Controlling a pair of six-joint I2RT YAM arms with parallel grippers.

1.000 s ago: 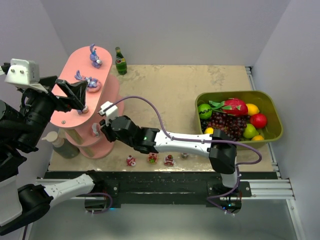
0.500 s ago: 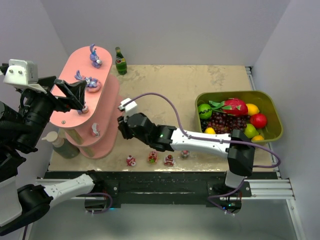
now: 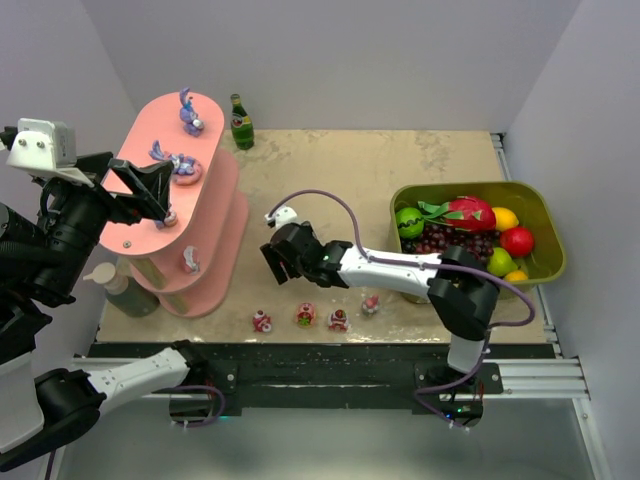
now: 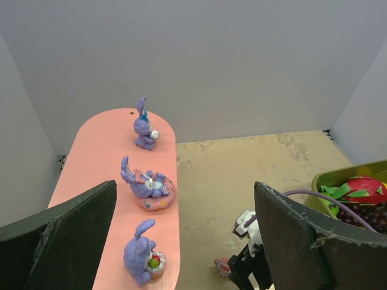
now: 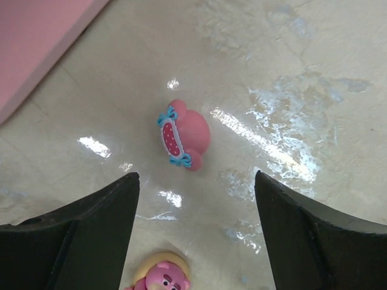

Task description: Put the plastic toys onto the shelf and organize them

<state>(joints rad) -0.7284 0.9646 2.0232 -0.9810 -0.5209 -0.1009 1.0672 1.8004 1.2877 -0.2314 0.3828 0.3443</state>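
Observation:
The pink shelf (image 3: 215, 205) stands at the left of the table. Three purple bunny toys (image 4: 144, 125) (image 4: 147, 184) (image 4: 142, 254) sit in a row on its top tier (image 4: 91, 157). A small white toy (image 3: 190, 260) stands on a lower tier. Several small pink and red toys (image 3: 305, 316) lie in a row near the table's front edge. My left gripper (image 3: 150, 195) hovers open over the top tier, holding nothing. My right gripper (image 3: 278, 262) is open and empty above the table right of the shelf. Below it lie a pink toy (image 5: 184, 136) and a pink bear toy (image 5: 158, 278).
An olive-green tub (image 3: 545, 215) of fake fruit stands at the right. A green bottle (image 3: 240, 122) stands behind the shelf, and a pump bottle (image 3: 115, 285) stands at the shelf's left near corner. Grey walls enclose the table on three sides.
My right arm has drawn back rightwards from the shelf's lower tier and its jaws have opened wide. The white toy stays on that tier. The left arm has not moved.

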